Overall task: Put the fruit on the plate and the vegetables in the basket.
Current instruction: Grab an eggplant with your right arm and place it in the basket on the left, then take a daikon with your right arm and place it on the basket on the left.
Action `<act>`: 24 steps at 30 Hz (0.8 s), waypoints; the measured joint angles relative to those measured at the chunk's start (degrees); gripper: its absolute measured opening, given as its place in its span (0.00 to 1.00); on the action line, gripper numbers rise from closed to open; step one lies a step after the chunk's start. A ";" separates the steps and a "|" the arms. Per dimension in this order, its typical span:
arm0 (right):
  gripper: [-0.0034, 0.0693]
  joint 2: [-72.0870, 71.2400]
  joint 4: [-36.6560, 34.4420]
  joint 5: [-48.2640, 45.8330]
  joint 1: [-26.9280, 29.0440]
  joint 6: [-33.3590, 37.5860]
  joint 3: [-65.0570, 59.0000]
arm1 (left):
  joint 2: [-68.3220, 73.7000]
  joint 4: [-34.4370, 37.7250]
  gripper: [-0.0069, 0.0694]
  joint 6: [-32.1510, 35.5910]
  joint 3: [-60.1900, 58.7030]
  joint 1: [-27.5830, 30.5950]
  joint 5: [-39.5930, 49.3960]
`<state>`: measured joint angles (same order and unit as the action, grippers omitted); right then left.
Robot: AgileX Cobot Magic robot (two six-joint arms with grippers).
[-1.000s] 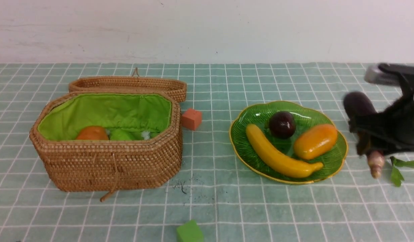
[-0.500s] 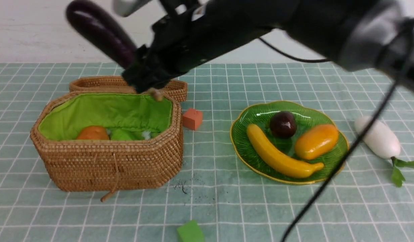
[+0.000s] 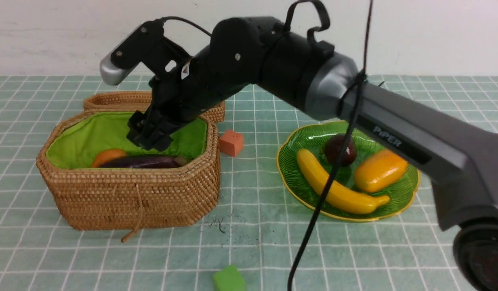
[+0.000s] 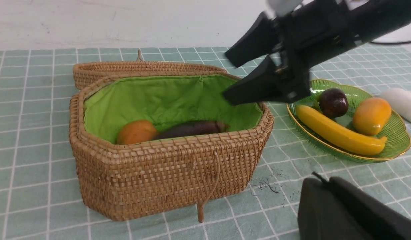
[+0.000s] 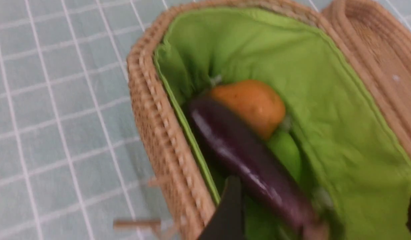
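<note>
The woven basket [image 3: 131, 198] stands open at the left. Inside lie the dark-purple eggplant [image 3: 143, 162], the orange potato [image 3: 108, 155] and the light-green gourd [image 5: 287, 153]. My right gripper [image 3: 150, 137] hangs just above the eggplant, open, holding nothing. On the green plate [image 3: 297, 133] rest the banana [image 3: 337, 190], the mangosteen [image 3: 339, 149] and the mango [image 3: 380, 169]. The white radish [image 4: 400, 103] lies on the cloth beyond the plate; my right arm hides it in the front view. My left gripper [image 4: 320, 178] is shut and empty, high above the table, out of the front view.
The basket's lid [image 3: 111, 100] lies flat behind it. An orange cube [image 3: 231, 142] sits between basket and plate. A green cube [image 3: 228, 279] lies at the near edge. My right arm spans across above the plate, and a black cable [image 3: 325, 182] hangs in front of it.
My right gripper carried the eggplant from the right side across to the basket and opened. The eggplant now lies inside the basket, covering the gourd in the front view.
</note>
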<state>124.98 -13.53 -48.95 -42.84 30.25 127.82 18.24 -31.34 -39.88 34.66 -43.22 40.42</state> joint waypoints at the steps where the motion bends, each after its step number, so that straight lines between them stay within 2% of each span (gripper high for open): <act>1: 0.97 -1.08 1.28 -1.16 0.00 -1.34 0.00 | 0.00 0.19 0.11 0.14 0.00 0.00 0.00; 2: 0.94 -4.32 7.40 -6.99 0.05 -5.38 0.00 | 0.00 1.41 0.11 1.38 0.00 0.00 0.00; 5: 0.80 -9.96 19.57 -16.59 1.52 -11.70 0.56 | 0.00 7.18 0.10 7.16 0.00 0.00 -0.73; 8: 0.63 -13.76 26.74 -21.48 5.98 -16.07 0.72 | 0.00 14.47 0.08 14.78 0.00 0.00 -2.38; 9: 0.56 -14.92 28.31 -21.86 9.18 -18.50 0.13 | 0.00 19.33 0.07 19.91 0.00 0.00 -3.33; 10: 0.53 -15.08 28.48 -21.88 9.78 -18.94 -0.20 | 0.00 20.07 0.07 20.65 0.00 0.00 -3.58; 11: 0.45 -16.25 29.26 -22.10 14.90 -22.79 -1.88 | 0.00 25.51 0.07 26.55 0.00 0.00 -4.20; 12: 0.41 -17.00 29.25 -22.18 19.07 -25.80 -4.04 | 0.00 29.27 0.07 30.60 0.00 0.00 -4.42; 13: 0.41 -17.10 29.25 -22.18 19.78 -25.80 -4.46 | 0.00 29.88 0.07 31.24 0.00 0.00 -4.42; 14: 0.38 -17.62 28.89 -22.18 23.44 -27.88 -6.80 | 0.00 32.78 0.07 34.20 0.00 0.00 -4.42; 15: 0.38 -17.98 28.39 -22.29 26.39 -29.24 -8.90 | 0.00 34.35 0.07 35.79 0.00 0.00 -4.42; 16: 0.39 -18.17 26.42 -22.34 32.90 -30.25 -13.76 | 0.00 38.11 0.07 39.88 0.00 0.00 -4.36; 18: 0.46 -17.56 21.71 -21.98 40.57 -29.02 -20.01 | 0.00 40.98 0.07 42.79 0.00 0.00 -4.36; 21: 0.55 -16.30 16.90 -19.26 45.17 -27.75 -23.76 | 0.00 41.77 0.07 43.86 0.00 0.00 -4.36; 22: 0.64 -14.90 13.53 -16.14 47.90 -26.90 -25.84 | 0.00 42.01 0.07 44.13 0.00 0.00 -4.36; 23: 0.65 -14.67 12.76 -16.14 48.22 -26.76 -26.07 | 0.00 42.01 0.07 44.14 0.00 0.00 -4.36; 24: 0.74 -12.98 10.34 -13.53 50.12 -25.64 -27.19 | 0.00 42.08 0.07 44.18 0.00 0.00 -4.36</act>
<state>112.01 -3.20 -62.48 7.28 4.61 100.63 18.24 10.74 4.30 34.66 -43.22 36.06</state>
